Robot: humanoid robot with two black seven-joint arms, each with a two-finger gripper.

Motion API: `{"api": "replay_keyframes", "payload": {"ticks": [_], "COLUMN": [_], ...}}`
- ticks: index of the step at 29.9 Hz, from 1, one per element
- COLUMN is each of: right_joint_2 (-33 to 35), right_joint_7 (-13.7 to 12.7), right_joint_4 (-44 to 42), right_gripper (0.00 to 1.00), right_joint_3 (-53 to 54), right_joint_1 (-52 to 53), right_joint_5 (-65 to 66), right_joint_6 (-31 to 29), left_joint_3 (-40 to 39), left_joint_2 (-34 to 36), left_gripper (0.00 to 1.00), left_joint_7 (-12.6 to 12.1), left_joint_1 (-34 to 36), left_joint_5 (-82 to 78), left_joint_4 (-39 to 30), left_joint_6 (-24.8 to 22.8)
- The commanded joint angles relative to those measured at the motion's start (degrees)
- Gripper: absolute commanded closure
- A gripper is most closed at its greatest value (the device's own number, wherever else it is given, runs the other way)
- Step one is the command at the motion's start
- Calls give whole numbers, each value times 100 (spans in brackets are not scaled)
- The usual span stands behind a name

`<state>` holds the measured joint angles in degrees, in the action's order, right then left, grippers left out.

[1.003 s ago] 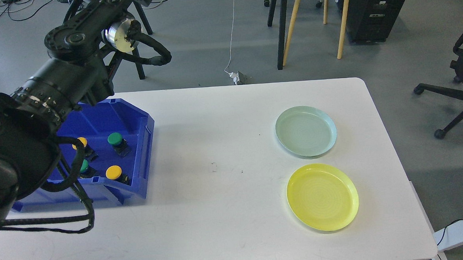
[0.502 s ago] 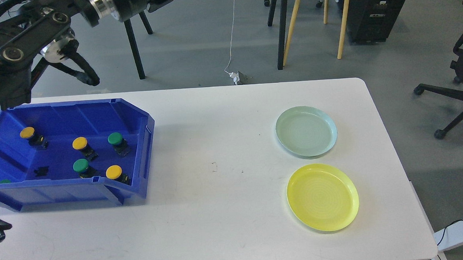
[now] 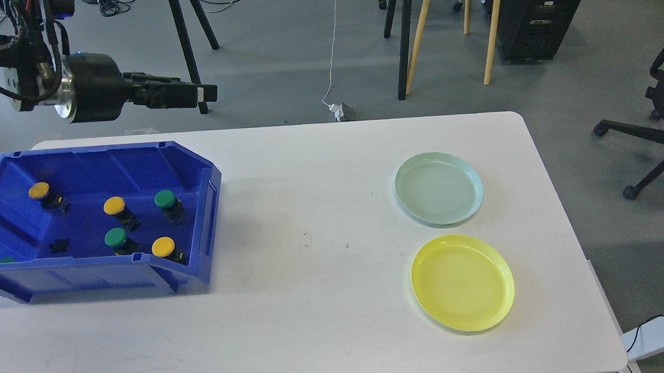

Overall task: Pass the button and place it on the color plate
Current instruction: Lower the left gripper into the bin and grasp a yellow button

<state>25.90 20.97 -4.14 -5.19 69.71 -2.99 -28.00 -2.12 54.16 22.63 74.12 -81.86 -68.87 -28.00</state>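
Fingers of the left gripper (image 3: 205,93) point sideways, above and behind the blue bin (image 3: 208,215); seen edge-on and dark, whether they are parted or closed cannot be told, and nothing shows between them. Inside the bin lie small push buttons with round coloured caps on dark bodies: three yellow buttons (image 3: 114,206) and two green buttons (image 3: 165,199), with a sliver of another green cap at the bin's front left edge. Well right of the bin sit two plates: a pale green plate (image 3: 439,188) and, nearer, a yellow plate (image 3: 462,282).
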Motion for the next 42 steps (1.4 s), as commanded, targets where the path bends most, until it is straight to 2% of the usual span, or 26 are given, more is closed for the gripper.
{"api": "replay_keyframes", "payload": {"ticks": [1,6,12,16,20,23,27,36,40,42], "right_joint_2": [3,55,64,38,11,11,11,11,3,3], "right_joint_7": [-5,-5,-5,-5,-14,-14,-14,-14,-14,-14], "right_joint_4": [1,1,1,1,1,1,1,1,1,1], "right_gripper": [1,1,1,1,1,1,1,1,1,1], "right_joint_3": [0,-9,-17,-44,-132,-149,-149,-158,-158,-158], "right_joint_1": [16,16,-45,-80,-72,-80,-80,-142,-142,-142], "right_joint_5": [0,0,8,26,26,26,26,26,26,26], "right_joint_6": [0,0,0,0,0,0,0,0,0,0], "left_joint_3": [45,36,19,19,27,36,45,246,554,730], "left_joint_2": [112,94,-20,-510,-1091,-1382,-1549,-1927,-2225,-2348], "left_gripper": [2,2,2,2,2,2,2,2,7,11], "left_joint_7": [-4,-4,-22,-66,-48,13,189,321,537,537], "left_joint_1": [-327,-802,-1294,-1435,-1523,-1708,-1901,-2024,-2024,-2024], "left_joint_5": [-426,-1138,-1157,-1139,-1148,-1130,-1157,-1157,-1148,-1130], "left_joint_4": [180,673,1235,1639,2605,3133,3485,4223,4785,5058], "left_joint_6": [0,0,0,0,74,224,303,576,874,945]}}
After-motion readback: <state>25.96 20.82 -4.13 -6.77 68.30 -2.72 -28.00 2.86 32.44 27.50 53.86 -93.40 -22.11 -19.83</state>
